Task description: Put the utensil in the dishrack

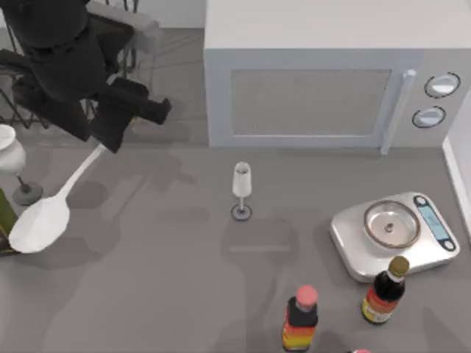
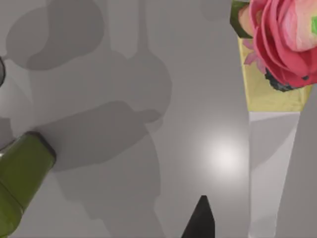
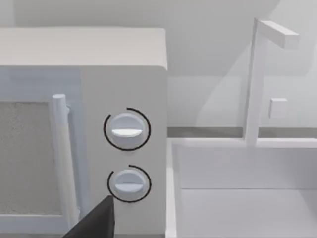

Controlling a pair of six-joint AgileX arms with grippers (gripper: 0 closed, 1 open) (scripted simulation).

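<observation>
The utensil (image 1: 44,220) is a long white spoon hanging slanted above the table at the left, oval bowl lowest. Its thin handle runs up into my left gripper (image 1: 110,137), which is shut on the handle's upper end. In the left wrist view a pink-red flower, a yellow pot (image 2: 280,39) and a white strip (image 2: 272,168) show close up beside one black fingertip (image 2: 200,220). The dishrack (image 1: 22,110), thin black wires, stands at the far left corner, mostly hidden under my left arm. My right gripper (image 3: 94,225) is parked facing the microwave's knobs.
A white microwave (image 1: 324,88) fills the back. A small stemmed glass (image 1: 241,190) stands mid-table. A kitchen scale (image 1: 394,235) and two bottles (image 1: 300,320) (image 1: 385,290) are at the front right. A white goblet (image 1: 11,158) and a green bottle (image 2: 20,178) stand near the spoon's bowl.
</observation>
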